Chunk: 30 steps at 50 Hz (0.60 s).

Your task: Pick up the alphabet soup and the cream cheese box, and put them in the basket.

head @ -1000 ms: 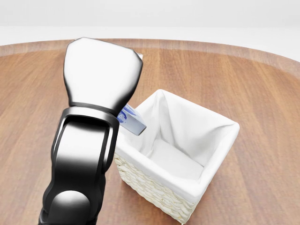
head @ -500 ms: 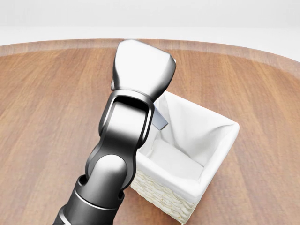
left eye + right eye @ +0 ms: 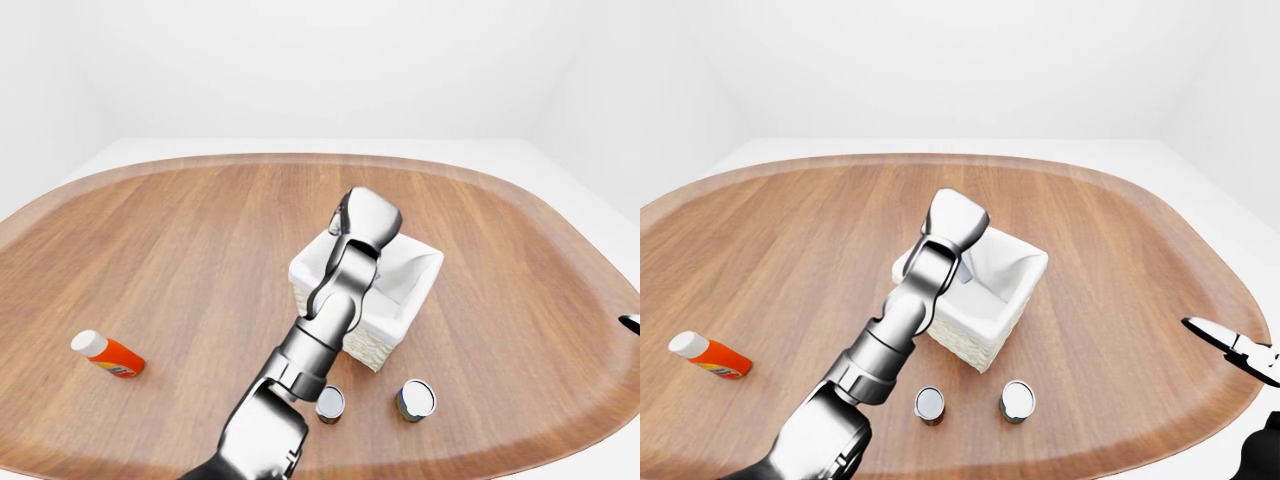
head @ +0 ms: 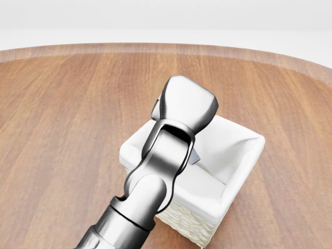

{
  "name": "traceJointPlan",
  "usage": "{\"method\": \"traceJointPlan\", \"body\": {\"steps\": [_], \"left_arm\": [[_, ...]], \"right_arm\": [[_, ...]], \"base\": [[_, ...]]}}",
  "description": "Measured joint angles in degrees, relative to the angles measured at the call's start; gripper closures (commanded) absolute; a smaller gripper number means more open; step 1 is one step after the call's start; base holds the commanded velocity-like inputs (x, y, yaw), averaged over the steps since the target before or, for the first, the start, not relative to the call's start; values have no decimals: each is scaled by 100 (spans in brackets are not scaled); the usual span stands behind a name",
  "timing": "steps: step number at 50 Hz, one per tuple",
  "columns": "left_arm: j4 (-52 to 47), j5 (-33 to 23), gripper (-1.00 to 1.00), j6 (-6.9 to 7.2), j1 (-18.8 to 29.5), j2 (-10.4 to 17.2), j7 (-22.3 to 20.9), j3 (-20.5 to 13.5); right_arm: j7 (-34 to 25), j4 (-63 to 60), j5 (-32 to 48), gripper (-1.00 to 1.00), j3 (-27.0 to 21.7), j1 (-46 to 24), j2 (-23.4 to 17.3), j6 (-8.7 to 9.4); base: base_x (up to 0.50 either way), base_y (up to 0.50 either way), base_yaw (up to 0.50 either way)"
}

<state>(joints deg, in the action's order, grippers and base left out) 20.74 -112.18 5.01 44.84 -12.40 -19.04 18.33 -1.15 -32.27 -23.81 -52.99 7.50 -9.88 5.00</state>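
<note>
My left hand (image 4: 185, 110) hangs over the white-lined wicker basket (image 4: 244, 155), its back turned to the head camera and its fingers hidden. A small blue-grey corner of the cream cheese box (image 4: 195, 156) pokes out beneath the hand, inside the basket's opening, so the hand looks shut on the box. Two cans with silver lids (image 3: 330, 403) (image 3: 415, 398) stand below the basket in the left-eye view; their labels are unreadable, so I cannot tell which is the alphabet soup. My right hand (image 3: 1237, 347) is low at the right edge, fingers spread, holding nothing.
An orange bottle with a white cap (image 3: 108, 354) lies on its side at the left of the round wooden table (image 3: 180, 240). The table's curved edge runs close under the cans. White walls surround the table.
My left arm has swung right and down with the cream cheese box, from beside the basket's left rim to over its opening. The box is now mostly hidden under the hand.
</note>
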Motion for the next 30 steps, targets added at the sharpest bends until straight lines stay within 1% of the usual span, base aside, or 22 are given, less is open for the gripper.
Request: {"method": "traceJointPlan", "body": {"steps": [9, 16, 24, 30], "left_arm": [[561, 20, 100, 0, 66, -128, 431, -58], [974, 36, 100, 0, 201, -152, 734, -107], [1331, 54, 100, 0, 311, -183, 1003, -157], [1486, 64, 100, 0, 349, -212, 1116, -171]], "right_arm": [[-2, 0, -7, -100, -4, 1, -1, 0], [0, 6, -7, -100, -1, -2, -7, 0], [-4, 21, -5, -100, 3, -2, -4, 0], [-1, 13, -14, -100, 0, 2, -3, 0]], "base": [[0, 0, 0], [0, 0, 0], [0, 0, 0], [0, 0, 0]]}}
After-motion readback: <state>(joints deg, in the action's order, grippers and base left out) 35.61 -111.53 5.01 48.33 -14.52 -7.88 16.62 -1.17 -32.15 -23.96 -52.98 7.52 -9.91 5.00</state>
